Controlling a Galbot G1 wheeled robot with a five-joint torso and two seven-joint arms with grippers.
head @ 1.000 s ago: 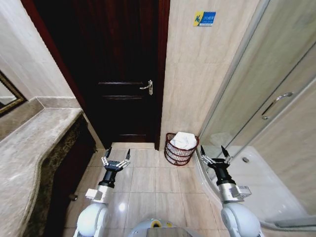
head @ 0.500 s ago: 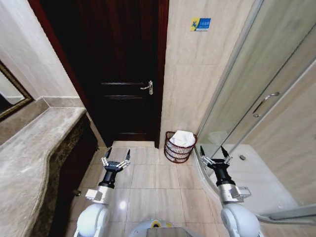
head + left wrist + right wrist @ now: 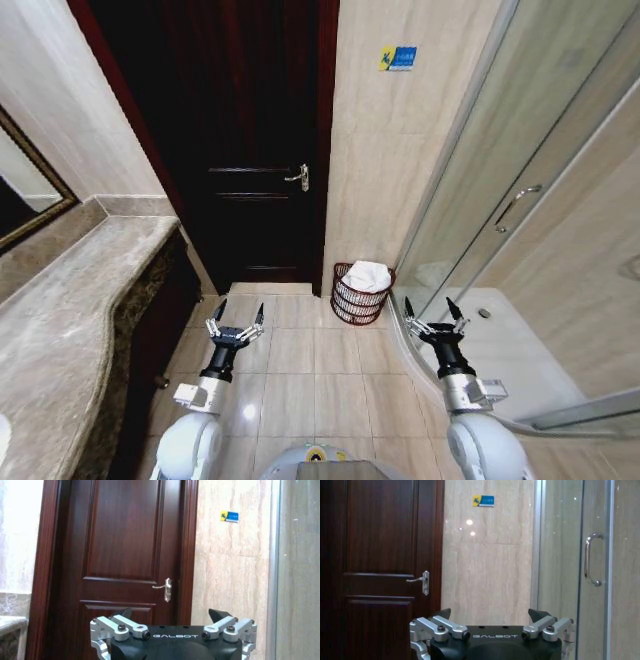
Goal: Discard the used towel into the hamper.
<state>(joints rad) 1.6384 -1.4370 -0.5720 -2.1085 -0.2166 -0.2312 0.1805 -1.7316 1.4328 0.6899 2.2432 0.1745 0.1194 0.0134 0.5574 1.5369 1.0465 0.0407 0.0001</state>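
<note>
Hamper (image 3: 361, 294) w/ towel (image 3: 368, 275) at frame centre — between both open, empty hands, left hand (image 3: 236, 325), right hand (image 3: 428, 316) nearer.

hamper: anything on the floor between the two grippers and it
Nothing visible. Bare floor tiles lie between the open left gripper, the open right gripper and the hamper, which stands against the wall beside the door with a white towel in it.

Bathroom, glass shower door (image 3: 520, 215), marble vanity counter (image 3: 70, 300)
</note>
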